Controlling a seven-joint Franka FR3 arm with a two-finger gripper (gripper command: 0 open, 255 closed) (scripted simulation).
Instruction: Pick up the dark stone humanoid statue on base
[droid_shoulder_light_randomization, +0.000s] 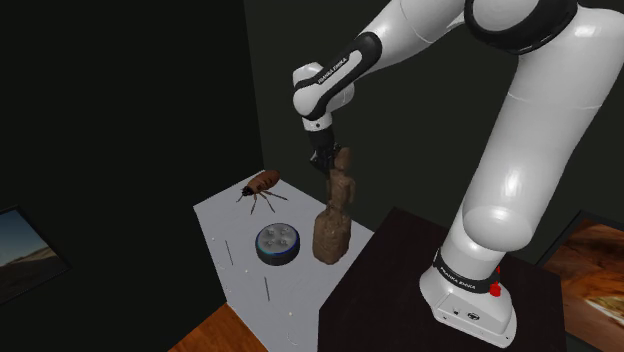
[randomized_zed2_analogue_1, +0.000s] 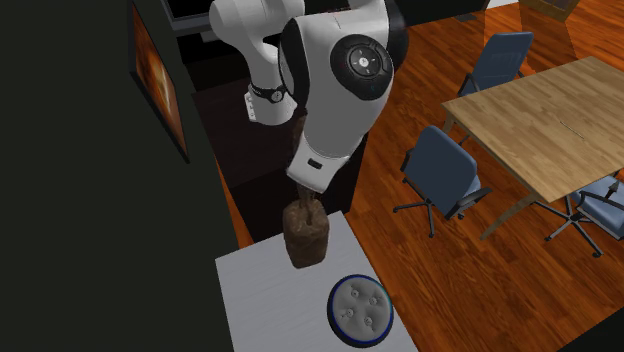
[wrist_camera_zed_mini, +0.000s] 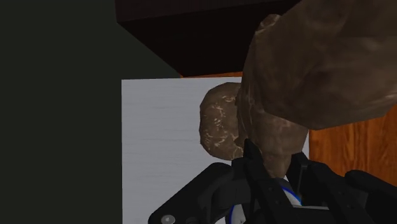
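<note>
Gripping the brown statue (droid_shoulder_light_randomization: 333, 222) near its top, the black hand (droid_shoulder_light_randomization: 325, 166), fingers tight against it.

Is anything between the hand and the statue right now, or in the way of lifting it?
Nothing visible does. The hand clasps the statue near its top. The round blue-rimmed dish and the insect figure sit apart from it on the white table; nothing shows above it.
</note>
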